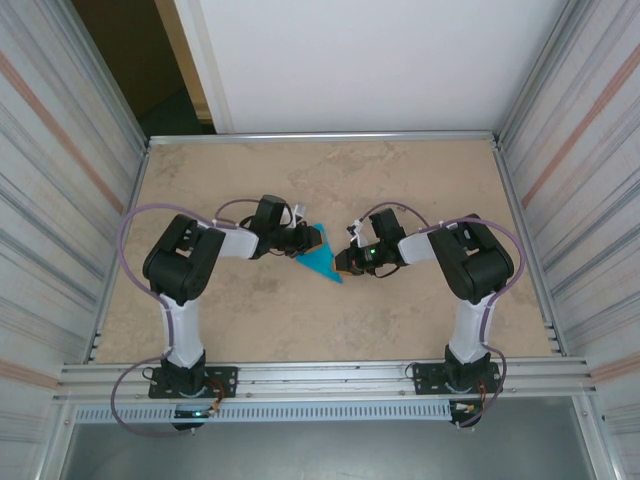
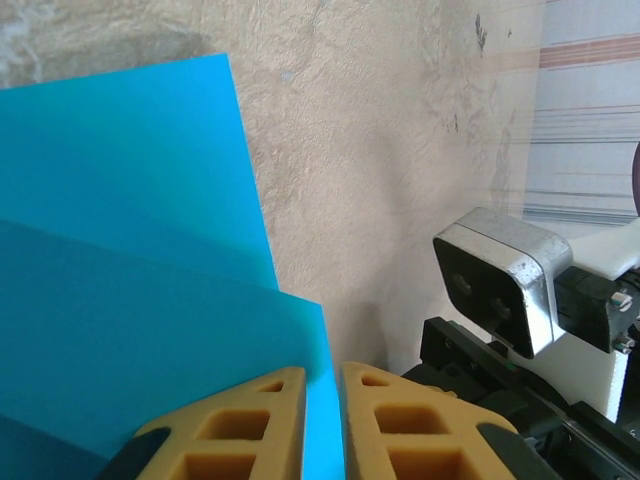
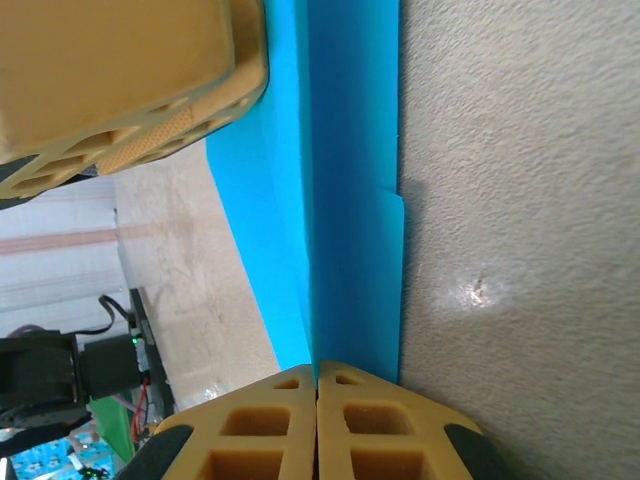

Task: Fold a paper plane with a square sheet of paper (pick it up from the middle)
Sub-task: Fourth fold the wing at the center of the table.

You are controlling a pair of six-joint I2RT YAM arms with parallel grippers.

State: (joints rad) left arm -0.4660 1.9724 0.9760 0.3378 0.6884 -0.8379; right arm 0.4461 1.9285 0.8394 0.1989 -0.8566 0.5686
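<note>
1. Teal paper sheet (image 1: 322, 256) is near the centre of the surface (image 1: 400, 180), already creased into a smaller pointed shape, with its tip toward 5 o'clock in the top view.
2. Left hand (image 1: 303, 242) is at the paper's 10 o'clock. In the left wrist view its yellow fingers (image 2: 240, 430) are almost together, with a thin strip of the paper's edge visible through the narrow gap.
3. Right hand (image 1: 347, 262) is at the paper's 3 o'clock. In the right wrist view its fingers (image 3: 260, 430) are pressed tight, and the paper's fold line (image 3: 307, 200) runs straight into the seam between them.
4. Overlapping paper layers show in both wrist views.
5. The two hands face each other across the paper, close but apart.
</note>
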